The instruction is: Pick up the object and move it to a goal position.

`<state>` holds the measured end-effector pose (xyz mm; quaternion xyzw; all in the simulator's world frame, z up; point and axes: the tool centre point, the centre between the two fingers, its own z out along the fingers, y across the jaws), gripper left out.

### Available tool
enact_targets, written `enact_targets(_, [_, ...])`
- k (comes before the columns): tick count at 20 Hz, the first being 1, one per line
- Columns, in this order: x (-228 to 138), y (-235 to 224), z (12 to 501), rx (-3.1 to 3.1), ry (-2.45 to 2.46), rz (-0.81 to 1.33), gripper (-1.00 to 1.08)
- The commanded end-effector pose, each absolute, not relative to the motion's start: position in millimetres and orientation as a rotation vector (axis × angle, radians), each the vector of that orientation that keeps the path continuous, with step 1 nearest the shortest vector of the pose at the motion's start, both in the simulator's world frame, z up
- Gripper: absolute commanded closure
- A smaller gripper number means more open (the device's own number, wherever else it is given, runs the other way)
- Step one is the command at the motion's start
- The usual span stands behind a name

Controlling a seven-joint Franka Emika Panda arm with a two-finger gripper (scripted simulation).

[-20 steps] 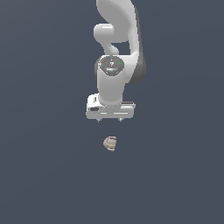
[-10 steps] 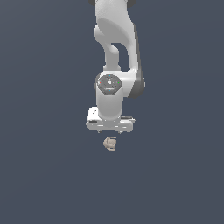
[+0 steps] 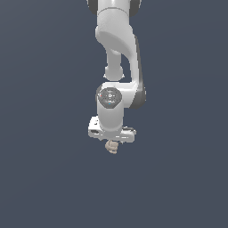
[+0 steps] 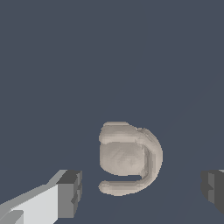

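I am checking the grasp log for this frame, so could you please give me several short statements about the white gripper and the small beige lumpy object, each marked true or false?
1. The white gripper stands open. True: in the wrist view its dark fingertips sit far apart.
2. The small beige lumpy object is clamped between the pads. False: bare surface shows between it and each fingertip.
3. The object lies between the two fingers in the wrist view. True.
4. In the exterior view the object sits far to the left of the arm. False: it peeks out directly beneath the gripper.
5. The object is a smooth red cube. False: it is beige, rounded and ridged.
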<state>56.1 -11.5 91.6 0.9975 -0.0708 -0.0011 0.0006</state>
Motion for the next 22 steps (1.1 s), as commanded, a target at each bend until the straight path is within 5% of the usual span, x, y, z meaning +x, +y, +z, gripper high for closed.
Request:
enact_targets(1, [58, -12, 90, 3.133, -0.23, 0.0, -0.92])
enact_targets(20, [58, -11, 40, 3.133, -0.23, 0.0, -0.92])
enact_targets(21, [58, -11, 40, 3.133, -0.23, 0.0, 1.08])
enact_targets(22, [58, -11, 40, 3.133, -0.23, 0.0, 1.08])
